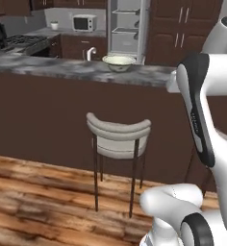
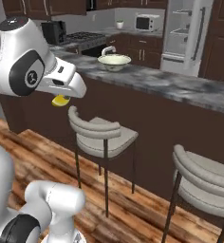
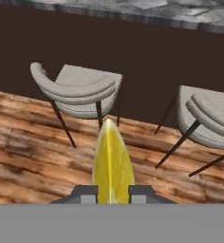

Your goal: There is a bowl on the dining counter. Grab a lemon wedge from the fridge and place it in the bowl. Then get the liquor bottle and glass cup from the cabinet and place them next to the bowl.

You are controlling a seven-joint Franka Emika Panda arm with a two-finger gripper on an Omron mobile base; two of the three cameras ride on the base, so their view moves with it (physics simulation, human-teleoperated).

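Lemon wedge clamped in the gripper, in front of the dining counter

The gripper point(image 3: 112, 194) is closed on the lemon wedge point(image 3: 112, 161) — glossy yellow, pointed, long axis toward 12 o'clock in the hand view. Beyond it are two pale round-backed stools point(image 3: 80, 90) on wooden floor, then the dining counter point(image 2: 180, 85) of grey marbled stone, with the shallow whitish bowl point(image 2: 114, 61) on top.

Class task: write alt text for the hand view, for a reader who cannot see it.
A yellow lemon wedge stands upright, clamped in the gripper, at the bottom centre. Beyond it, two pale round-backed stools stand on a wood-plank floor in front of the dining counter, with its dark brown front and grey marbled top.
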